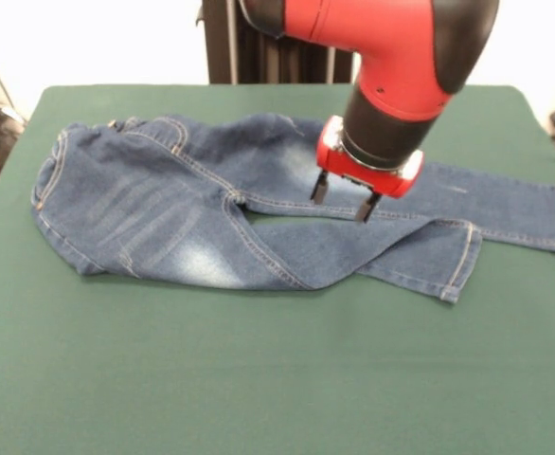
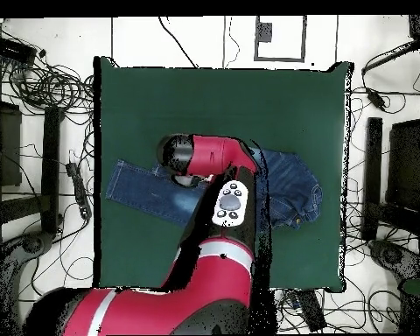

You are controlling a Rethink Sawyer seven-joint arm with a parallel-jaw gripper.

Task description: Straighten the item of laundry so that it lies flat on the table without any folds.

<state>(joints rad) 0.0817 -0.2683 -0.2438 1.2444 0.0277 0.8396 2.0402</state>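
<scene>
Jeans (image 1: 164,213) are spread across the middle of the green tabletop (image 1: 259,379), waistband at one end, one leg stretched straight, the other folded back on itself near the hem. The gripper (image 1: 342,201) hovers right above the crotch area, fingers (image 1: 319,187) apart, holding nothing.

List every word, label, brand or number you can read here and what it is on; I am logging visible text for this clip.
None can be read. The jeans show no legible label, and the gripper and table carry no writing. The white panel on the arm has small dark marks, too small to read.
</scene>
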